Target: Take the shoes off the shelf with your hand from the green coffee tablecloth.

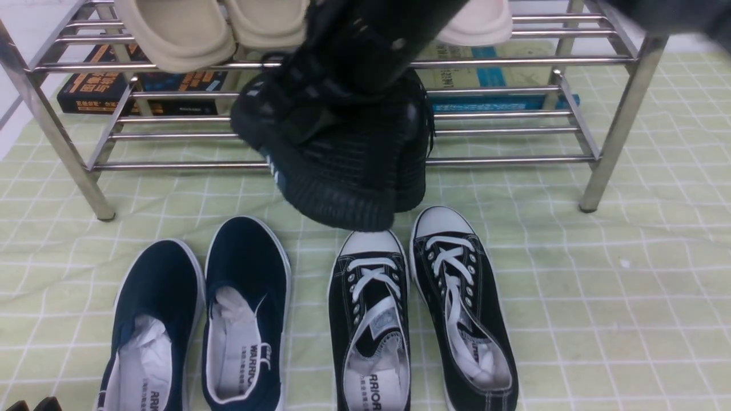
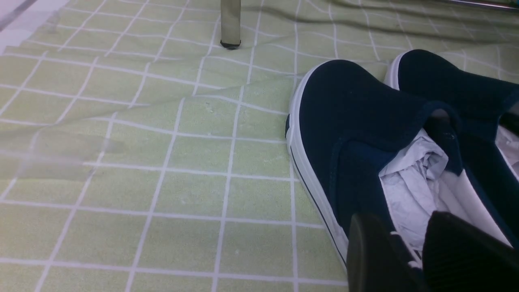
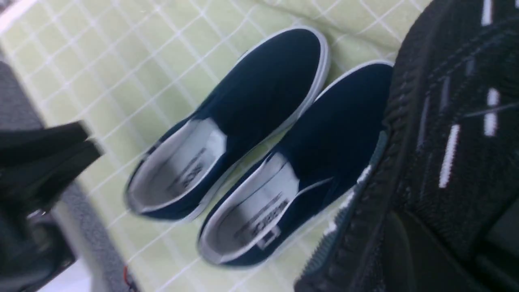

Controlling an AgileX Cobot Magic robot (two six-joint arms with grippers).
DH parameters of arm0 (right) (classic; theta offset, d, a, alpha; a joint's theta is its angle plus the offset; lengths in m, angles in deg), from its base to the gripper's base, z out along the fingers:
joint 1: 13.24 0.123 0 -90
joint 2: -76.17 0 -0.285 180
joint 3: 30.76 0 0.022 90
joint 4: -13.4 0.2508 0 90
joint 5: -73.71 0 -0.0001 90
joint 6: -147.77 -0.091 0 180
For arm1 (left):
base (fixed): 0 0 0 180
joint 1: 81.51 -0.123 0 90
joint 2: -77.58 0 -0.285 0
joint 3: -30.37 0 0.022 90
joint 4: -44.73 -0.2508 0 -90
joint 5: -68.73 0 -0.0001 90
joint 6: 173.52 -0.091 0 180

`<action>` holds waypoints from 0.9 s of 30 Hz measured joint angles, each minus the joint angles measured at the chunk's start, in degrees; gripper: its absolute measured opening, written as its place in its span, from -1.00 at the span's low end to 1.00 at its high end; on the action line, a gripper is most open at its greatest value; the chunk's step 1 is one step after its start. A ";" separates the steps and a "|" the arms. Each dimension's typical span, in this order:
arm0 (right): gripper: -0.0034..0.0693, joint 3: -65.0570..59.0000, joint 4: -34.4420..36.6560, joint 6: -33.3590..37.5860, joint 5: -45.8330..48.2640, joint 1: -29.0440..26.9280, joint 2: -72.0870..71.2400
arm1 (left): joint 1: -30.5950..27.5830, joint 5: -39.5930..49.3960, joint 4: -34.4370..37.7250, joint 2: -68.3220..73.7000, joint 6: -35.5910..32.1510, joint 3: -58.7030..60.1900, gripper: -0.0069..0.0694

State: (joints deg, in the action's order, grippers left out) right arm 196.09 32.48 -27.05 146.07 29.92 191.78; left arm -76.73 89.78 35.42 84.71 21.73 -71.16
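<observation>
One of the black knit shoes (image 1: 342, 165) hangs in the air in front of the shelf's (image 1: 502, 161) lower tier, toe tilted down, just above the green checked tablecloth (image 1: 605, 285). My right arm comes down from the top and its gripper (image 1: 337, 108) is shut on it, fingers buried in the shoe. In the right wrist view the ribbed sole and white dashes (image 3: 446, 134) fill the right of the frame beside my gripper (image 3: 405, 251). My left gripper (image 1: 34, 405) sits low at the near left, empty, fingers (image 2: 377, 251) a narrow gap apart over a navy slip-on's heel.
Black canvas sneakers with white laces (image 1: 422, 308) lie right under the held shoe. Navy slip-ons (image 1: 200, 319) lie to their left. Beige slippers (image 1: 177, 34) sit on the shelf's upper tier. Books (image 1: 114, 94) lie behind the shelf. A shelf leg (image 2: 230, 24) stands on the cloth.
</observation>
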 joint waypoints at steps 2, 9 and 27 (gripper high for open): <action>-0.87 -6.13 0.00 0.00 0.00 0.07 -5.15 | 0.00 0.00 0.00 0.00 0.00 0.00 -0.24; -0.86 -29.05 -2.91 0.00 0.05 0.27 -24.26 | 0.00 0.00 0.00 0.00 0.00 0.00 -0.22; -0.84 -65.70 -32.21 -18.59 -22.77 0.27 -33.89 | 0.00 0.00 -0.06 0.00 0.00 0.00 -0.19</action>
State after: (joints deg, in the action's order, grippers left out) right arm 130.39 0.28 -45.65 123.30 30.19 157.89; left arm -76.73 89.78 35.36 84.71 21.73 -71.16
